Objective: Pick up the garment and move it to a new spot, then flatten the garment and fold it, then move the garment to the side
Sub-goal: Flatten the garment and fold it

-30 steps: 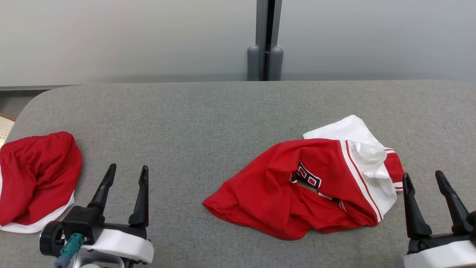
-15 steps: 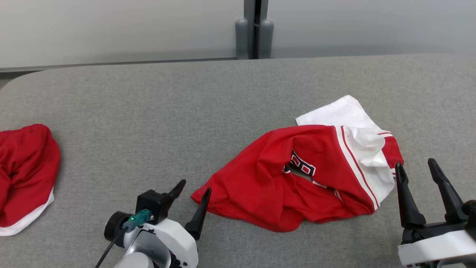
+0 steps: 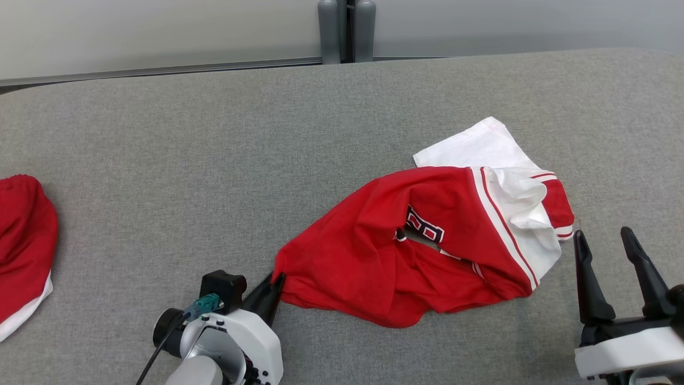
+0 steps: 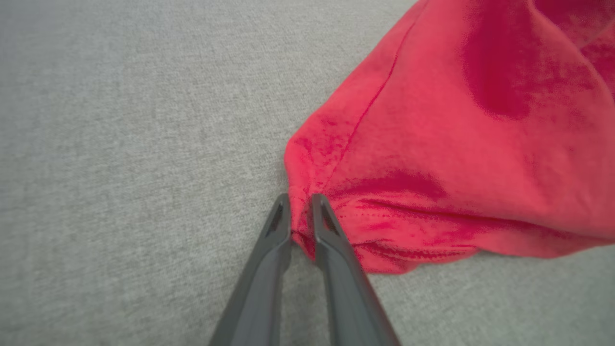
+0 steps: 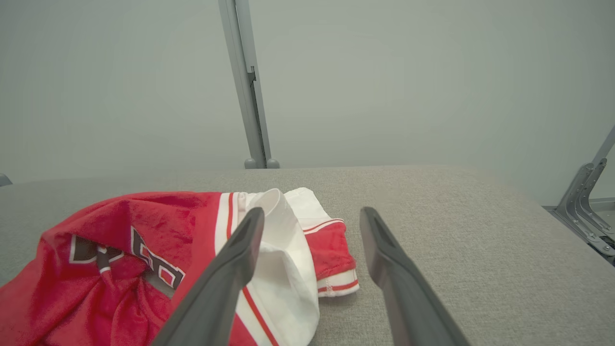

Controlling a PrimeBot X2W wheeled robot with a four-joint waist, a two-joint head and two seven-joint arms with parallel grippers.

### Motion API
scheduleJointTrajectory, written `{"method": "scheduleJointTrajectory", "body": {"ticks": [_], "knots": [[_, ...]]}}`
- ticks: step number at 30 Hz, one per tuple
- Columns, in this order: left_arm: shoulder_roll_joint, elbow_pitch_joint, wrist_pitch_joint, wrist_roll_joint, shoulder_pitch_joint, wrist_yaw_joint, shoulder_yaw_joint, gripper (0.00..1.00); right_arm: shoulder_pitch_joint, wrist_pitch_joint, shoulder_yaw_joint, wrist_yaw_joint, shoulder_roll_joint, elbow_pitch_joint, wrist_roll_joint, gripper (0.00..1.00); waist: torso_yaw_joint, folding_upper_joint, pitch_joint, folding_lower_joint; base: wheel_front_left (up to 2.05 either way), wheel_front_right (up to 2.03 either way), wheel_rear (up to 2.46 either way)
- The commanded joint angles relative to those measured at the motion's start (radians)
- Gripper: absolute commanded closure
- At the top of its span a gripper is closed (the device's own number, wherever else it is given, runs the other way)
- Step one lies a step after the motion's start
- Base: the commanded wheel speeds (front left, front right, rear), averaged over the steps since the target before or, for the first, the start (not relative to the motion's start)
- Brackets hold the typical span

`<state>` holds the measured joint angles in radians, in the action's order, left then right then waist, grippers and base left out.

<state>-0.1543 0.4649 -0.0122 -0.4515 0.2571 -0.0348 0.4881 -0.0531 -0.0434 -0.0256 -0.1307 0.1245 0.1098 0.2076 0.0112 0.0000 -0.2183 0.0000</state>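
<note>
Across the width of the head view lies one grey, cloth-covered table [image 3: 160, 160], with one pale wall [image 3: 133, 32] behind its far edge. Two pieces of clothing lie on it, well apart. The larger is the garment [image 3: 363, 267], one crumpled red top with white panels, red-and-white stripes and dark-edged numerals on a fold near its middle. It sits right of centre, with its white end far and to the right and its red end tapering to a corner at the near left. The smaller is one red cloth [image 3: 24, 251] with a white lower edge, cut off by the left edge of the view. Two grippers show along the near edge. The left gripper [image 3: 277, 279] is at the garment's near-left corner. In the left wrist view its two fingers [image 4: 269, 259] stand close together with a pinch of the red hem caught between their tips. The corner bunches into wrinkles there, while the rest of the garment rests on the table. The right gripper [image 3: 603, 235] stands just beside the garment's right end, its two fingers spread wide with nothing between them; whether a tip touches the striped cuff I cannot tell. Two grey round-topped posts [image 3: 328, 29] stand side by side at the wall, beyond the table's middle. In the right wrist view one grey metal bracket [image 5: 584, 206] sits off the table's right side.
</note>
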Motion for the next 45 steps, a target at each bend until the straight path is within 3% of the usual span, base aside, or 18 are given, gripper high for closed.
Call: {"method": "scheduleJointTrajectory", "body": {"ticks": [1,9,19,20,21,22,29,35,45], "knots": [[-0.002,0.011,-0.006,-0.005,0.010,-0.008,0.004,1.00,-0.010,0.005,0.001,0.000,0.010,-0.004,-0.012,0.00,-0.001,0.0000,0.000,0.0000,0.00,0.00,0.00],[-0.004,0.030,-0.040,-0.009,0.025,-0.001,0.001,1.00,0.001,0.025,0.078,0.000,0.027,-0.041,-0.060,0.00,-0.009,0.0000,-0.003,0.0000,0.00,0.00,0.00],[0.018,0.025,-0.068,0.000,0.064,-0.001,0.014,1.00,0.143,0.027,0.126,0.000,0.065,-0.201,-0.133,0.00,-0.050,0.0000,-0.038,0.0000,0.00,0.00,0.00],[0.019,0.024,-0.072,0.000,0.067,-0.003,0.014,1.00,0.149,0.032,0.119,0.000,0.063,-0.216,-0.132,0.40,-0.053,0.0000,-0.040,0.0000,0.00,0.00,0.00],[0.019,0.023,-0.081,0.000,0.070,-0.003,0.014,1.00,0.155,0.033,0.113,0.000,0.062,-0.226,-0.135,0.65,-0.057,0.0000,-0.042,0.0000,0.00,0.00,0.00],[0.019,0.022,-0.087,0.002,0.071,-0.003,0.014,1.00,0.161,0.028,0.103,0.000,0.059,-0.235,-0.129,1.00,-0.059,0.0000,-0.044,0.0000,0.00,0.00,0.00],[0.002,-0.020,-0.157,0.010,0.088,0.020,-0.011,1.00,0.178,-0.029,0.031,0.000,0.056,-0.215,-0.093,1.00,-0.066,0.0000,-0.042,0.0000,0.00,0.00,0.00],[-0.049,-0.136,-0.206,0.032,0.110,0.060,-0.057,1.00,0.206,-0.087,-0.034,0.000,0.081,-0.122,-0.059,1.00,-0.067,0.0000,-0.008,0.0000,0.00,0.00,0.00],[-0.178,-0.439,-0.140,0.077,0.175,0.132,-0.136,1.00,0.335,-0.073,-0.103,0.000,0.173,0.072,-0.015,1.00,-0.051,0.0000,0.110,0.0000,0.00,0.00,0.00]]}}
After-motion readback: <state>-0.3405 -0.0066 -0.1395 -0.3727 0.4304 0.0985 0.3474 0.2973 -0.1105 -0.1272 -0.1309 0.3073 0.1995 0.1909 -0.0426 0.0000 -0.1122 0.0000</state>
